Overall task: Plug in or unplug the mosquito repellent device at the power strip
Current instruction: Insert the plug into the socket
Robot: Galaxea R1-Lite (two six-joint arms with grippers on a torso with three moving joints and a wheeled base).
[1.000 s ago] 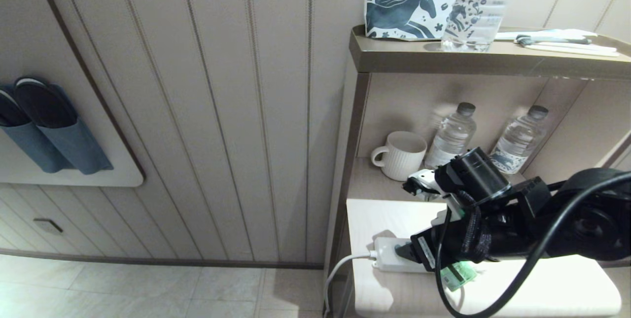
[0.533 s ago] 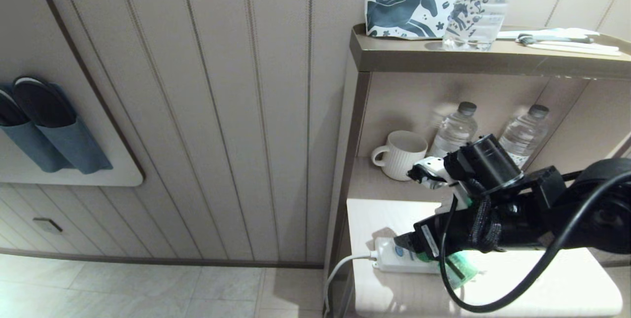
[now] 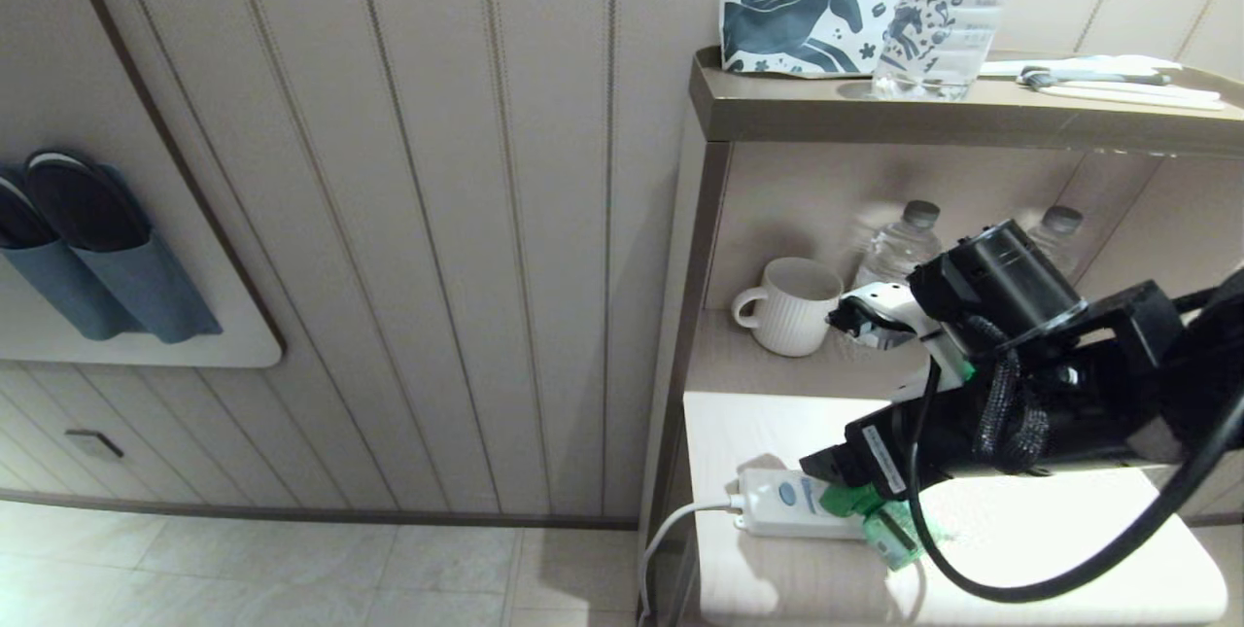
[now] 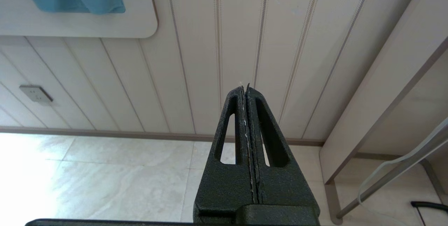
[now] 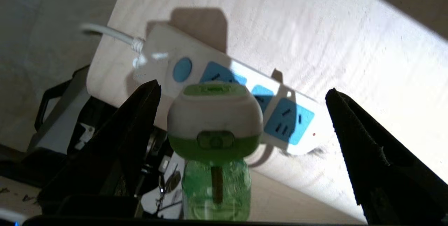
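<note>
The mosquito repellent device (image 5: 215, 114), a white-and-green head on a green liquid bottle, sits against the power strip (image 5: 287, 114) at the socket panel next to the blue button; its prongs are hidden. In the head view the device (image 3: 880, 522) shows green beside the strip (image 3: 787, 501) on the white tabletop. My right gripper (image 5: 243, 87) is open, its black fingers (image 5: 136, 128) wide apart either side of the device and clear of it. From the head, the right gripper (image 3: 828, 392) hovers above the strip. My left gripper (image 4: 245, 91) is shut on nothing, facing the panelled wall.
The strip's white cord (image 3: 671, 530) drops over the table's left edge. On the shelf behind stand a white mug (image 3: 792, 306) and two water bottles (image 3: 899, 253). A horse-print pouch (image 3: 807, 10) and a large clear bottle (image 3: 948, 15) are on top.
My right gripper has drawn back up and to the right, away from the device, uncovering it and the strip's button end. The device stays at the strip.
</note>
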